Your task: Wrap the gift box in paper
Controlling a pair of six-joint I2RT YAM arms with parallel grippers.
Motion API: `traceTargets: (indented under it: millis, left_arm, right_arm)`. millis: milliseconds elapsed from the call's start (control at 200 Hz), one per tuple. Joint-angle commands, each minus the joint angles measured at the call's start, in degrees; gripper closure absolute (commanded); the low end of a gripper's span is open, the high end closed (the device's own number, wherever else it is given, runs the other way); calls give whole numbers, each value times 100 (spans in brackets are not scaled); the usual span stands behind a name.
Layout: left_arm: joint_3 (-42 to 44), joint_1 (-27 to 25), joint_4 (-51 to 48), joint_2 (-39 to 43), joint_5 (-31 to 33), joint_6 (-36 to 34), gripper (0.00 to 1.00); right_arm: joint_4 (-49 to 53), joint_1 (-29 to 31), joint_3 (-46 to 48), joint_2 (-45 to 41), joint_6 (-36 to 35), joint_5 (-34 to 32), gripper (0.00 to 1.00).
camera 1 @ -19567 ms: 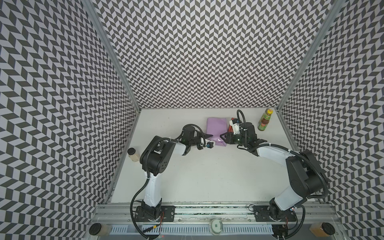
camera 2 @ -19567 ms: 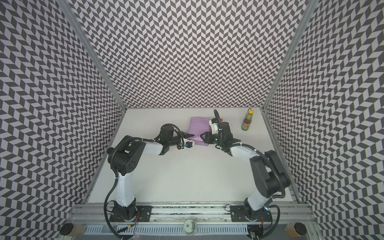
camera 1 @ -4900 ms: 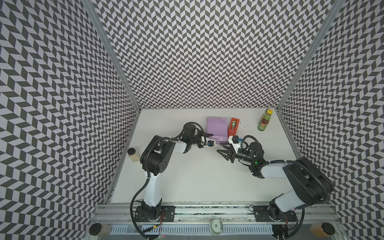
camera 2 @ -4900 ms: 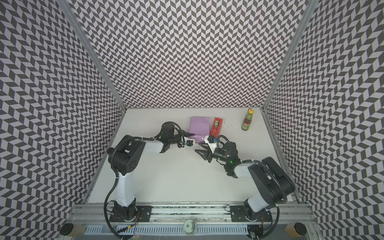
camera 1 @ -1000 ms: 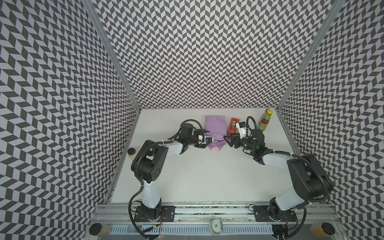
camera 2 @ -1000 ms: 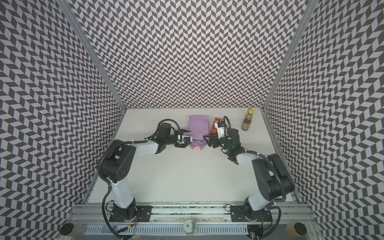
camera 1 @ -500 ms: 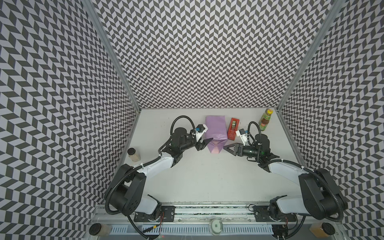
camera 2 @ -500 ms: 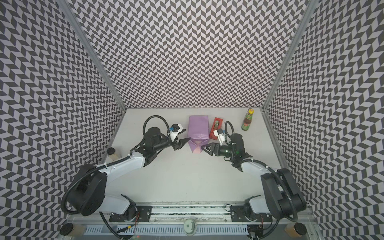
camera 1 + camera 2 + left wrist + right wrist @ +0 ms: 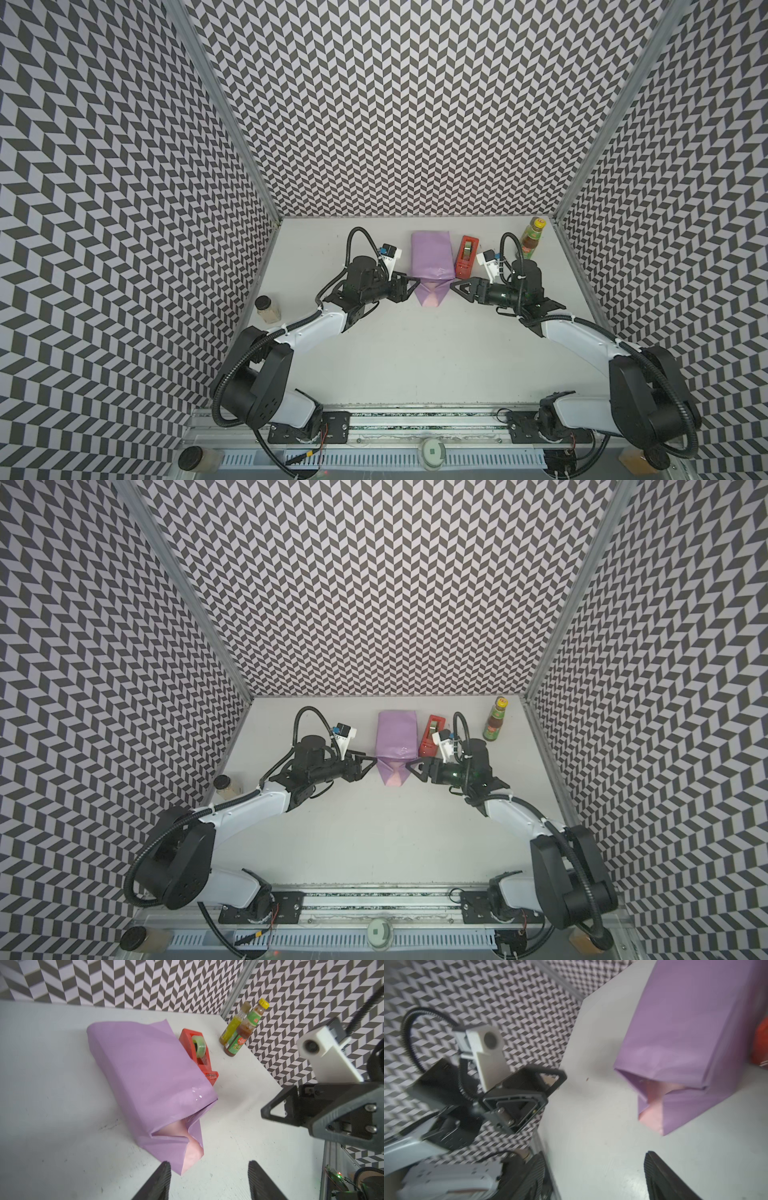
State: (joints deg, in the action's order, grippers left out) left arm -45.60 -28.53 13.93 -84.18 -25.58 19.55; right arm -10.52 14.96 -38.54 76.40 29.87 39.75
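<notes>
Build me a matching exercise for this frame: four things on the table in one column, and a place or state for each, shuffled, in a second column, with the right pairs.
Things:
1. paper
2. tape dispenser
3. sauce bottle
4. jar

Descriptions:
A. red, lying close beside the paper on its right in both top views
B. upright, farthest back and right in both top views
C. lilac outside, near end open with the pink inside showing
D. upright, alone far over on the left in both top views

Pairs: 1-C, 2-A, 3-B, 4-D
</notes>
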Motion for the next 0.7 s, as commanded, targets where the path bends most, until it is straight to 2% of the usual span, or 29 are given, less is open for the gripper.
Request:
traceTargets:
  millis: [0,65,130,265,341,476,581,696]
  left_arm:
    - [-145,112,-394,-195,67,217,38]
    - [-302,240,-529,-354,-15,151,39]
    - [-545,254,-745,-483,65,-280,38]
    - [-1182,287,-1159,-850,512,-737,33]
    - [-1536,427,-1173,-1127,477,-457,29]
    - [-1816,702,-557,-1673,122,616,21]
    - [-2358,739,-670,-2195,90,896,19]
    - [-2968,753,-929,-2698,34,1038,18]
  right_arm:
    - [79,-37,-4,22,-610,-1580,24]
    - [-92,-33,-41,273,-531,-1387,24]
    - [-169,80,-97,533,-466,-1327,26]
    - [-111,433,-76,709,-750,-2065,26]
    - [-307,437,-118,735,-787,-2238,26]
    - [-620,503,-616,1126,-623,-2245,20]
    - [-472,534,-1215,1578,-652,-2669,16]
    - [-277,543,-1959,2096,-856,-2781,15]
